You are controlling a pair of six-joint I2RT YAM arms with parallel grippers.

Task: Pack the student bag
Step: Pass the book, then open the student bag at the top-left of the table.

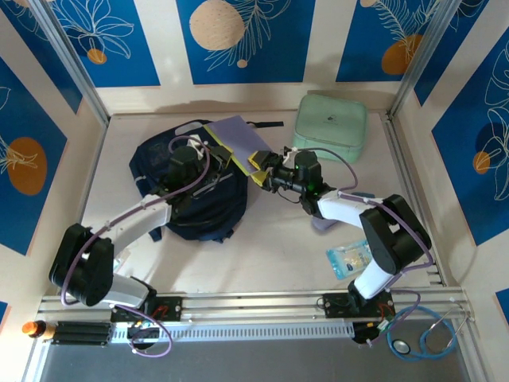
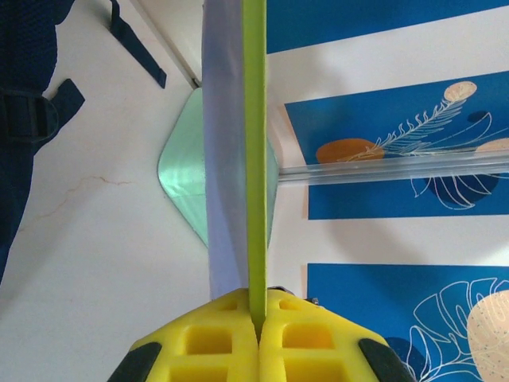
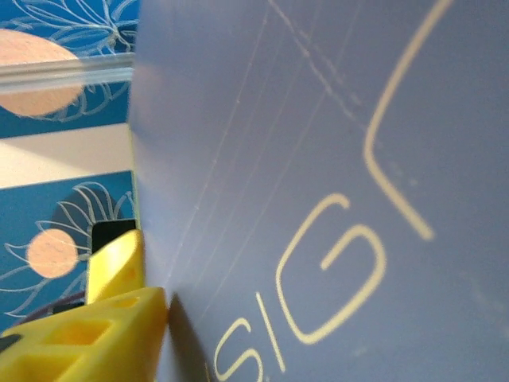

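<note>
The student bag (image 1: 199, 203), dark navy with black straps, lies left of the table's middle; its fabric also runs down the left edge of the left wrist view (image 2: 24, 119). A purple notebook (image 1: 236, 137) with a yellow-green back is held tilted above the bag's top. My left gripper (image 1: 208, 151) is shut on the notebook's yellow-green edge (image 2: 254, 159), its jaws (image 2: 258, 318) pressed together around it. My right gripper (image 1: 258, 169) sits at the notebook's right corner. One yellow finger (image 3: 95, 334) lies beside the purple cover (image 3: 318, 159), which bears pale lettering. The other finger is visible from above.
A mint-green zip case (image 1: 331, 127) rests at the back right, also behind the notebook (image 2: 181, 171). A clear plastic packet (image 1: 350, 259) lies near the right arm's base. A stethoscope (image 1: 421, 338) lies beyond the front rail. Patterned walls close in three sides.
</note>
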